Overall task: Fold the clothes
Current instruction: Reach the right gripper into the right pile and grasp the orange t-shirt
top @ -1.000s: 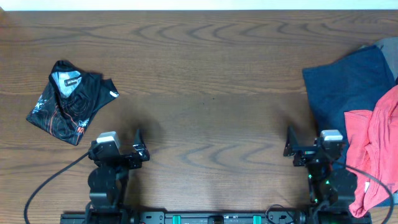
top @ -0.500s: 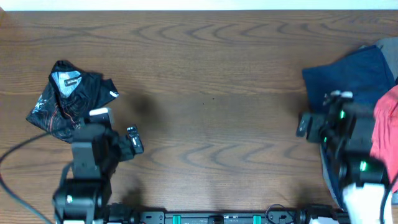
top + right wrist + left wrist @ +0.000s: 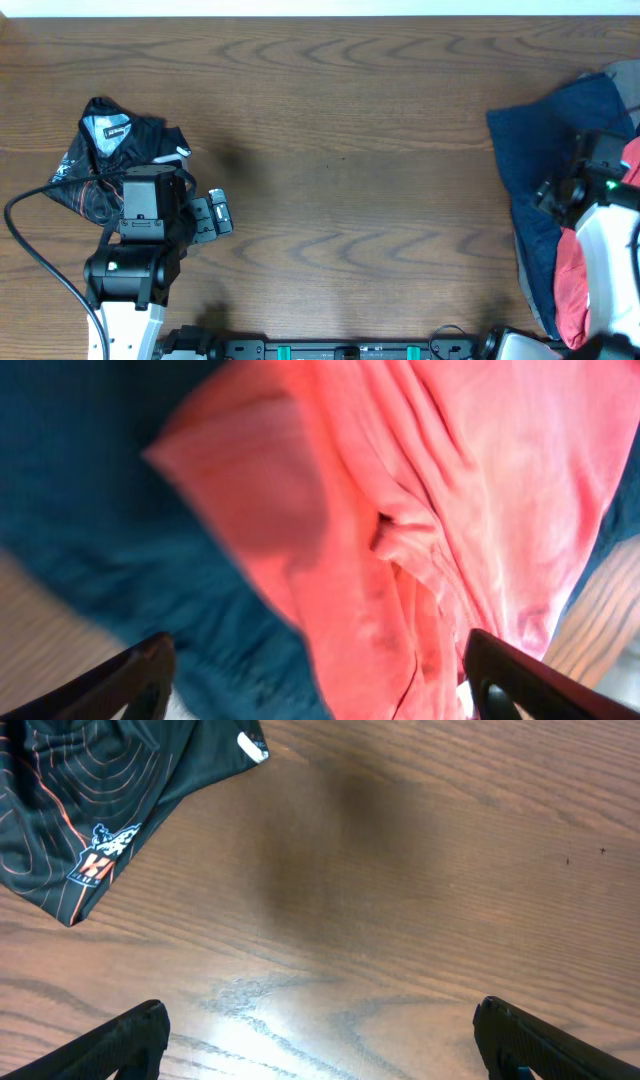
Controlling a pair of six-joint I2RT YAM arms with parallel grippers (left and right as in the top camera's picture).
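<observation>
Right gripper [image 3: 320, 675]: fingers spread wide, nothing between them, poised directly above the shirt [image 3: 430, 510]. Left gripper [image 3: 320, 1040]: equally wide and empty, over bare table [image 3: 340, 120] just beside the black garment [image 3: 90, 800], which is no part of your task.

Position of the shirt. It lies crumpled at the table's right edge, on top of the navy garment [image 3: 540, 130]. In the overhead view your right arm covers most of it, and only red patches show beside the arm. In the right wrist view it fills the span between the fingers, with navy cloth showing to the left and at the right edge. That view is blurred, so whether the fingertips already brush the cloth cannot be told.

Handling. Expect a light, limp cotton piece. It will sag from any single point, bunch instead of sliding flat, and cling a little to the cloth beneath. It is neither fragile nor slippery, so a firm pinch is safe.

Where to take hold. A raised ridge of folds runs down the middle of the wrist view, and it offers the readiest bite. Close on the red layers only, since a deep bite is likely to catch the navy cloth too. No collar, hem or sleeve can be made out here, so judge the better corners once the shirt lies on open table.
</observation>
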